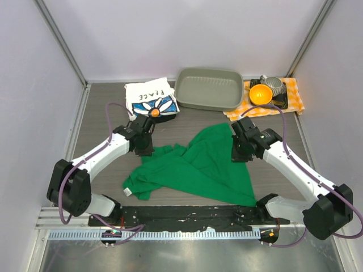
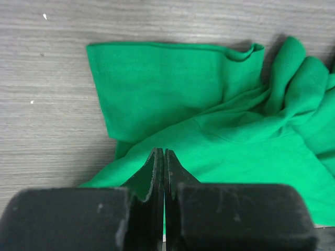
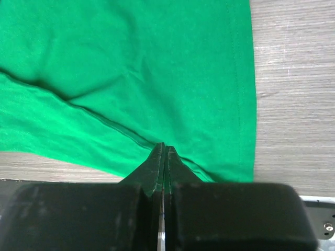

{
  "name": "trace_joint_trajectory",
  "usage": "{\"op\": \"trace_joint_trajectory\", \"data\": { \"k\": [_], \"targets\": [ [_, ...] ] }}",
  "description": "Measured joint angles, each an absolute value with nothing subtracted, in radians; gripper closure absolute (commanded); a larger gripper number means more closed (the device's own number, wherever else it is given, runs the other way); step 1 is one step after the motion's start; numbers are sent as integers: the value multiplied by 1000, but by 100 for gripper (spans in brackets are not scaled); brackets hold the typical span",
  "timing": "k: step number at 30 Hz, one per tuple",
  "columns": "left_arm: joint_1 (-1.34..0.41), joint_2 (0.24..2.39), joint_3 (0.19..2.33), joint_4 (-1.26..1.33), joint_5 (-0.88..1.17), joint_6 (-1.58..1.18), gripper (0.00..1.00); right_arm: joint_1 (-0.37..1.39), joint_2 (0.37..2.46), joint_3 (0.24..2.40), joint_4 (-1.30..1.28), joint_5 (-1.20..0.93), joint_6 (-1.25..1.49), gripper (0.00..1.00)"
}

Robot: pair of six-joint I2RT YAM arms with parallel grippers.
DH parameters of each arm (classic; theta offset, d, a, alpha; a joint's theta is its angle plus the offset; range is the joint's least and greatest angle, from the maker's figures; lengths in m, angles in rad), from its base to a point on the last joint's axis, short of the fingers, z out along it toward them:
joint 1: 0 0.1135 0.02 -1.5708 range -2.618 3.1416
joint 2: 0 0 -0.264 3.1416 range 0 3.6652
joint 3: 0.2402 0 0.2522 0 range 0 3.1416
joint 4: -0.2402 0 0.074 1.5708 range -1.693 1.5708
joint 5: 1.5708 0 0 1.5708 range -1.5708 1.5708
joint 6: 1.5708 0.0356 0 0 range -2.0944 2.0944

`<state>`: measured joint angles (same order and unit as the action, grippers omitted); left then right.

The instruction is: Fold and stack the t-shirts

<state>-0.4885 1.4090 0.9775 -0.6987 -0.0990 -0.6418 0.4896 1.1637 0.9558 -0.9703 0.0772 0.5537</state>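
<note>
The bright green t-shirt [image 1: 198,167] lies rumpled and spread across the middle of the table, its white label [image 1: 128,192] at the near left corner. My left gripper [image 1: 144,150] is at its upper left part; in the left wrist view the gripper [image 2: 164,150] is shut with nothing between the jaws. My right gripper [image 1: 238,156] is at the shirt's right edge; in the right wrist view it [image 3: 164,145] is shut and empty above the green cloth [image 3: 157,63]. The white "PEACE" t-shirt [image 1: 150,99] lies folded at the back left.
A grey plastic tub [image 1: 181,90] stands at the back centre. To its right an orange-and-white checked cloth [image 1: 292,90] holds an orange bowl [image 1: 260,94] and a metal item [image 1: 274,85]. A black strip [image 1: 187,214] runs along the near edge.
</note>
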Motion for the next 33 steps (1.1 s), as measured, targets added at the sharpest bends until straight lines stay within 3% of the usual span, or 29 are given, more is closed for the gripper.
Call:
{"op": "trace_joint_trajectory", "data": {
  "k": [5, 6, 7, 9, 12, 28, 31, 32, 33],
  "targets": [
    [-488, 1419, 940, -668, -78, -646, 84, 490, 1156, 956, -934, 89, 555, 99],
    [-488, 1429, 941, -661, -85, -649, 67, 490, 1151, 956, -930, 88, 555, 99],
    [-489, 1439, 942, -657, -93, -650, 58, 490, 1145, 956, -928, 88, 555, 99],
    [-489, 1468, 949, -656, -126, -654, 46, 490, 1132, 956, -928, 86, 554, 99],
    [-488, 1513, 970, -659, -192, -678, 37, 490, 1110, 956, -927, 79, 553, 99],
    [-358, 1743, 1066, -604, -240, -710, 49, 490, 1054, 867, -904, 51, 538, 99],
    [-358, 1746, 1066, -587, -220, -714, 63, 490, 1054, 867, -896, 51, 528, 99],
    [-358, 1748, 1066, -585, -216, -717, 77, 490, 1054, 867, -893, 51, 527, 99],
    [-358, 1748, 1066, -579, -212, -718, 84, 490, 1054, 867, -891, 51, 525, 99]
  ]
}}
